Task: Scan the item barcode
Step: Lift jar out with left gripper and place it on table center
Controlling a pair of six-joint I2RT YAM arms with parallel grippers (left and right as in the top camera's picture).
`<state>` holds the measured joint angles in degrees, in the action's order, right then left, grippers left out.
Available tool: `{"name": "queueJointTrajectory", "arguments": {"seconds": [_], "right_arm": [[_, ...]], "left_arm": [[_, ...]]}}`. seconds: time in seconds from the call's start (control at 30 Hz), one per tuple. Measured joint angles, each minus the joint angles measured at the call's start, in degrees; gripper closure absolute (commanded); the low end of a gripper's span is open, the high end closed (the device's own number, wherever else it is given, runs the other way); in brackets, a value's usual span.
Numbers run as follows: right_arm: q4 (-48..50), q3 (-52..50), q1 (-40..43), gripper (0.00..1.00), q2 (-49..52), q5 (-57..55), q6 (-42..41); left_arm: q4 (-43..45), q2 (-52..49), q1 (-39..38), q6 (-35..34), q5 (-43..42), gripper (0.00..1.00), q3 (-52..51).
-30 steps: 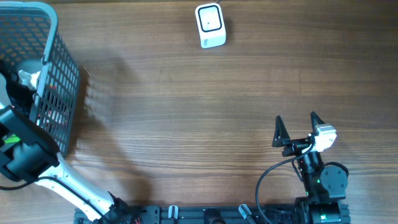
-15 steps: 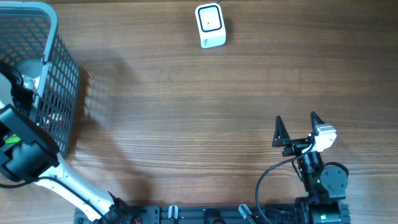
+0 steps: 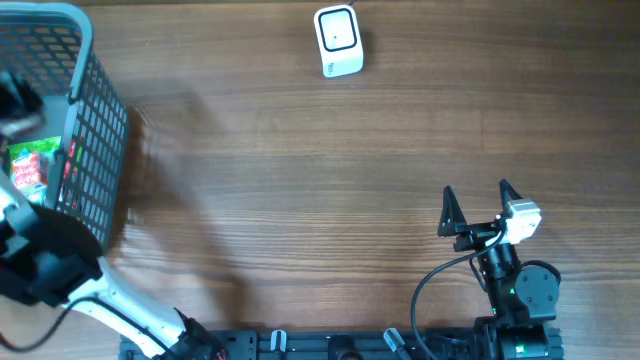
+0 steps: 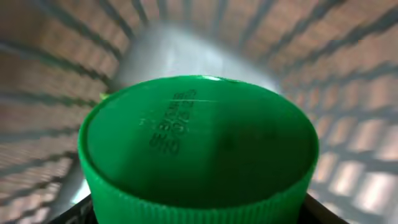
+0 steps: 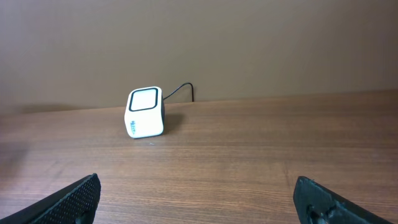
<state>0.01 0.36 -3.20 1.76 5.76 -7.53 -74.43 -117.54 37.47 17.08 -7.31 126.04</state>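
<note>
A wide green ribbed lid point(image 4: 199, 143) of the item fills the left wrist view, with grey basket mesh blurred around it. My left gripper point(image 4: 199, 214) has a black jaw at each side of the lid and holds it. From overhead that gripper point(image 3: 15, 105) is a dark blur inside the grey basket point(image 3: 95, 120), above a green and red label point(image 3: 30, 168). The white barcode scanner point(image 3: 338, 40) stands at the table's far edge and faces my right gripper point(image 3: 480, 200), which is open and empty, far from the scanner point(image 5: 145, 112).
The basket takes up the far left corner of the wooden table. A black cable point(image 5: 180, 92) runs from behind the scanner. The right arm's base point(image 3: 520, 290) sits at the near edge, and the left arm point(image 3: 60, 270) reaches in from the lower left.
The left gripper has narrowed onto the green lid and shifted inside the basket, uncovering a green and red label from overhead. The right arm has not moved.
</note>
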Motion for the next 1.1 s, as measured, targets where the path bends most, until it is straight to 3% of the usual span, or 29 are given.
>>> {"name": "queueJointTrajectory", "arguments": {"seconds": [0.13,0.33,0.5,0.73,0.93,1.1], "right_arm": [[0.00,0.00,0.00,0.00,0.00,0.00,0.00],[0.00,0.00,0.00,0.00,0.00,0.00,0.00],[0.00,0.00,0.00,0.00,0.00,0.00,0.00],[0.00,0.00,0.00,0.00,0.00,0.00,0.00],[0.00,0.00,0.00,0.00,0.00,0.00,0.00],[0.00,0.00,0.00,0.00,0.00,0.00,0.00]], "left_arm": [[1.68,7.30,-0.76,-4.24,0.02,0.37,7.52],[3.10,21.81,-6.93,-9.11,0.00,0.38,9.44],[-4.94,28.04,-18.56,-13.16,-0.04,0.37,9.99],[-22.25,24.50,-37.03,-21.77,0.68,0.43,9.14],[-16.17,21.05,-52.41,-31.26,5.01,0.48,-5.25],[1.57,17.68,-63.28,-38.99,6.82,0.52,-26.27]]}}
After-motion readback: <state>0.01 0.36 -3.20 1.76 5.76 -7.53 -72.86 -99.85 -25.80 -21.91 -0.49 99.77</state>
